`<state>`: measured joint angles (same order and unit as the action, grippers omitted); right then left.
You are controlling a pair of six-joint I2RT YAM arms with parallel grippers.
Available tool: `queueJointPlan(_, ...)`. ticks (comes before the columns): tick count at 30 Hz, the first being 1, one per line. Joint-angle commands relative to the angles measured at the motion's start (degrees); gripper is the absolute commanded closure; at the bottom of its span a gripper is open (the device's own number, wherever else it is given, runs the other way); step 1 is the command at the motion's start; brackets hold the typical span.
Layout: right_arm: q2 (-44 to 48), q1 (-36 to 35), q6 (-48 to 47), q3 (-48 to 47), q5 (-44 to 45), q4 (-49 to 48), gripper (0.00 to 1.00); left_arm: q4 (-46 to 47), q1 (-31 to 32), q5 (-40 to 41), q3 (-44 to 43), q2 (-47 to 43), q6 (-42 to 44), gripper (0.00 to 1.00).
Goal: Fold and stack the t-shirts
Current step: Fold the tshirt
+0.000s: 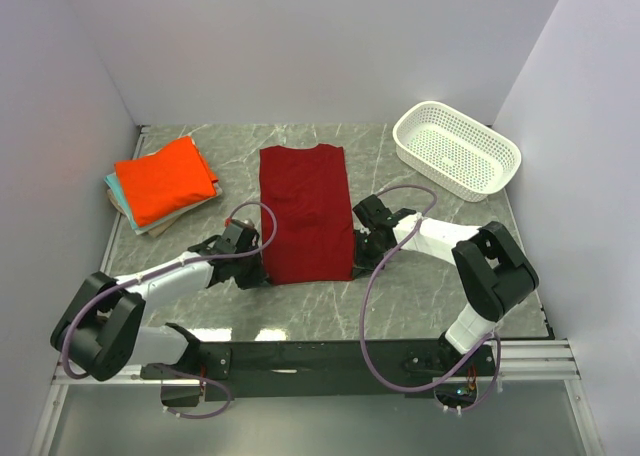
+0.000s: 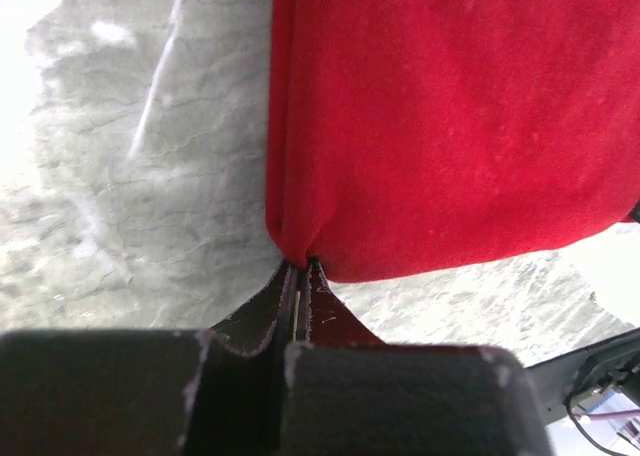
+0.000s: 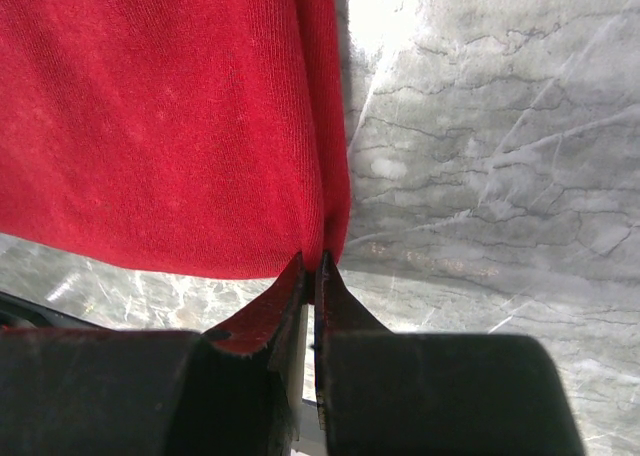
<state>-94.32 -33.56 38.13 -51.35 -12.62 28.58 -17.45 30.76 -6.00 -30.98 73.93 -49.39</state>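
Observation:
The dark crimson red t-shirt lies as a long folded rectangle in the middle of the table, collar at the far end. My left gripper is shut on its near left corner. My right gripper is shut on its near right corner. The bright orange t-shirt lies folded on top of the teal and tan folded shirts at the far left.
A white perforated plastic basket stands at the far right. White walls close in the grey marble table on three sides. A black rail runs along the near edge.

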Motion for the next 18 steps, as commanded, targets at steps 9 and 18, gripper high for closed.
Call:
queueJointPlan(9, 1.68, -0.72, 0.19, -0.33, 5.24, 6.75, 1.00, -7.51, -0.44, 4.42, 0.31, -5.90, 0.25, 1.00)
queueJointPlan(18, 6.78, -1.68, 0.02, -2.52, 5.94, 12.37, 1.00, -12.42, -0.44, 2.13, -2.24, -12.49, 0.43, 1.00)
